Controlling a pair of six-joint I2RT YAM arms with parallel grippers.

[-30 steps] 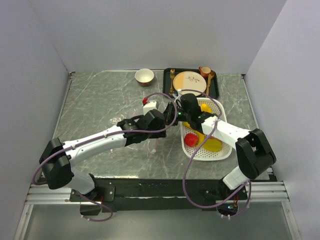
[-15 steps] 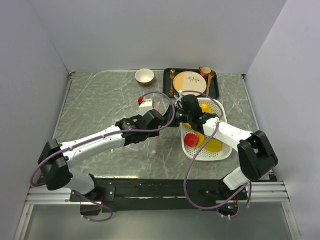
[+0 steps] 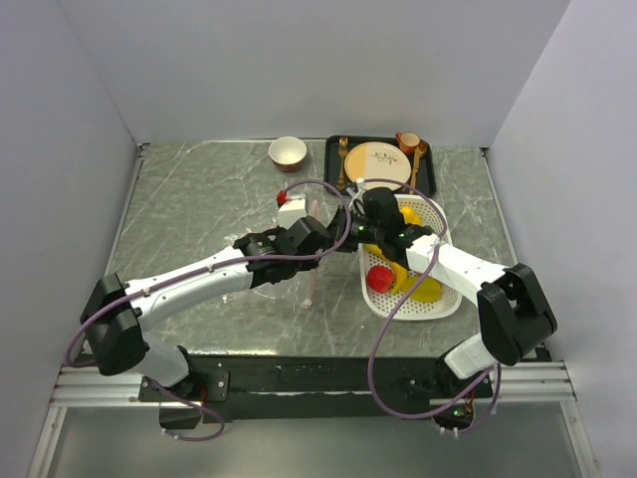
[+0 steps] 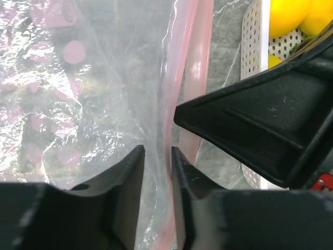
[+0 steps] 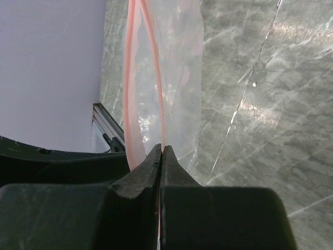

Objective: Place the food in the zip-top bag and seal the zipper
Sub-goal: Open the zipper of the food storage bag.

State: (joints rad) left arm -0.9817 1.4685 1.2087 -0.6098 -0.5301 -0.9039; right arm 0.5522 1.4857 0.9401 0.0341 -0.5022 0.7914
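Note:
The zip-top bag (image 4: 93,78) is clear crinkly film hanging between my two grippers. Its pale pink zipper (image 4: 195,67) runs along the mouth edge and shows as a thin line (image 3: 310,287) in the top view. My left gripper (image 4: 157,156) stands narrowly open, with bag film in the gap and the strip beside one finger. My right gripper (image 5: 162,148) is shut on the pink zipper (image 5: 130,78), right beside the left one (image 3: 336,239). The food lies in the white basket (image 3: 438,304): a red apple (image 3: 379,278) and yellow fruits (image 3: 423,289).
A black tray (image 3: 430,177) at the back holds a beige plate (image 3: 378,159), cutlery and a brown cup (image 3: 408,141). A small bowl (image 3: 288,152) stands left of it. The basket's perforated wall (image 4: 252,41) sits close to the right of both grippers.
The left gripper's jaws have narrowed around the bag's edge, and the left arm has shifted slightly toward the back. The right gripper has stayed shut on the strip.

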